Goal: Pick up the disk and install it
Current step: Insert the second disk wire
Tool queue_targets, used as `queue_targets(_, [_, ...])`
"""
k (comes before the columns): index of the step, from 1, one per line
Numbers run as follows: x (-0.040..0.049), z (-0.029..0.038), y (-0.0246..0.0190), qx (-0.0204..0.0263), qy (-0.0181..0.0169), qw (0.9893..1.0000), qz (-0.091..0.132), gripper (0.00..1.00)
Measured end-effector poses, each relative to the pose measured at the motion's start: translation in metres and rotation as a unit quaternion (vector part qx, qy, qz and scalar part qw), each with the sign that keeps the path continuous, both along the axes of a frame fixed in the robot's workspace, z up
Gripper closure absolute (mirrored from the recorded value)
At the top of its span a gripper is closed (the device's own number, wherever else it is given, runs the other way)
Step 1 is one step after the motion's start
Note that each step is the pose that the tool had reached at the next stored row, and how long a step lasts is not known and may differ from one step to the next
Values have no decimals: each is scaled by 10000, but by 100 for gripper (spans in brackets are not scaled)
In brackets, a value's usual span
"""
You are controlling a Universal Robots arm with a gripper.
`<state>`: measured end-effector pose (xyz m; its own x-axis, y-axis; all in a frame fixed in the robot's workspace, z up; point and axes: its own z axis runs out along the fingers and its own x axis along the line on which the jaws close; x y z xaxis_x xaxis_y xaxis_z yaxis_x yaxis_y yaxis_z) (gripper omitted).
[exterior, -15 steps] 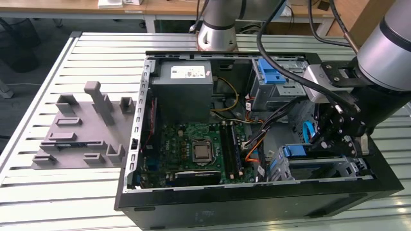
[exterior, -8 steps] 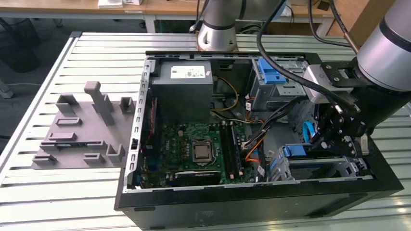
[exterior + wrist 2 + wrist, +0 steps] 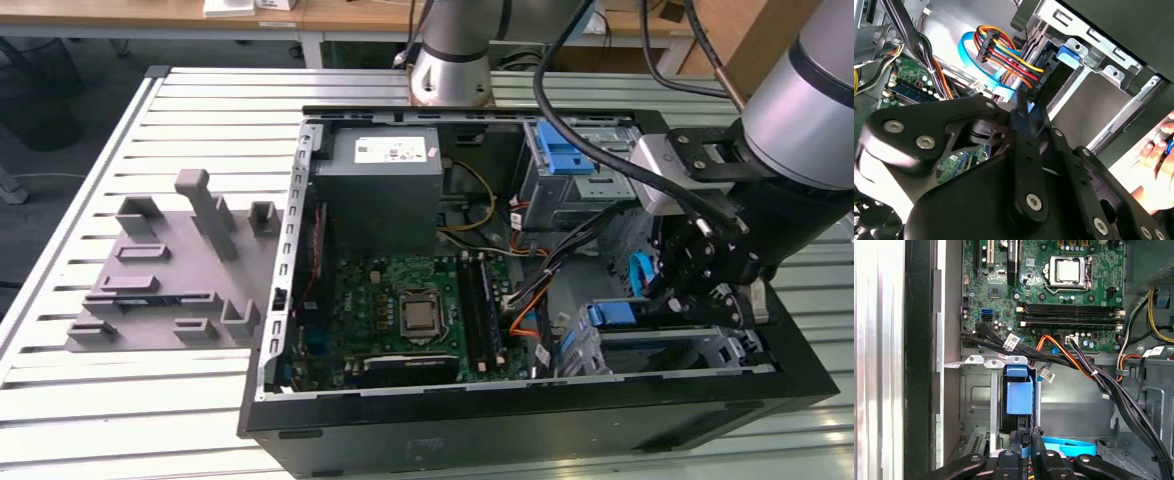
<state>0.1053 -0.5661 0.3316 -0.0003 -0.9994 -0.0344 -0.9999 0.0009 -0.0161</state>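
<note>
The disk (image 3: 1019,396) stands on edge in a metal bay slot at the case's front corner, and its blue carrier (image 3: 614,314) shows beside the motherboard. My gripper (image 3: 1026,441) sits right at the disk's outer end, fingers partly open at the blue carrier edge. In the second wrist view the black fingers (image 3: 1004,112) are still partly open around a blue piece, with my gripper (image 3: 1024,117) just short of the bay and the carrier's blue tab (image 3: 1069,54). In the exterior view my gripper (image 3: 674,305) reaches down into the case on that view's right. Most of the disk's body is hidden in the slot.
Black and coloured cables (image 3: 1079,365) cross just above the bay, and a light blue flat cable (image 3: 1069,446) lies beside my fingers. The motherboard (image 3: 414,310), grey power supply (image 3: 387,160) and upper blue drive cage (image 3: 567,150) fill the case. A grey fixture (image 3: 174,270) stands outside. A person's hand (image 3: 1154,150) is nearby.
</note>
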Motion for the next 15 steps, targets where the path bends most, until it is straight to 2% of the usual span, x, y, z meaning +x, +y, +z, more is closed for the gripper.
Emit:
queue_targets(1, [0, 2, 0, 5, 0, 10000, 0, 76])
queue_targets(2, [0, 5, 0, 9, 0, 10000, 0, 70])
queue_targets(3, [0, 11, 0, 10, 0, 10000, 0, 70])
queue_targets(4, [0, 20, 0, 11, 0, 10000, 0, 64])
queue_targets(15, [0, 179, 0, 13, 0, 10000, 0, 64])
